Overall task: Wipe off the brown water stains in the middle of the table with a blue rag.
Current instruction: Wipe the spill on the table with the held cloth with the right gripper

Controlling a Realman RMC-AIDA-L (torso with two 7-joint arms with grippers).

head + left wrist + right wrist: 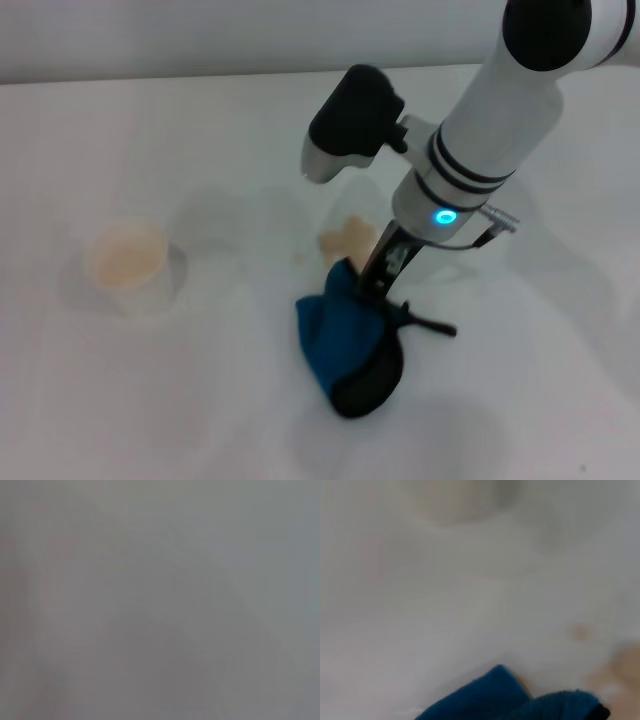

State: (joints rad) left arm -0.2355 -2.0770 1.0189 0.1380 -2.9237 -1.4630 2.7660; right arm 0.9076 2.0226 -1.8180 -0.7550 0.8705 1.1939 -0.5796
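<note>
Right hand [375, 272] clamped on fluffy blue rag [345, 335] w/ black edging, beside tan stains [347, 238].

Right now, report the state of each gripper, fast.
Right gripper: shut on the blue rag, beside the brown water stains.
Left gripper: not in view.

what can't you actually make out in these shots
- Right gripper: head view, jaws buried in the blue rag; grip unreadable.
- Brown water stains: partly hidden behind the right arm, full extent unknown.
- Left gripper: left wrist view is featureless grey; absent from head view.
- Cup: blurred in the right wrist view.
</note>
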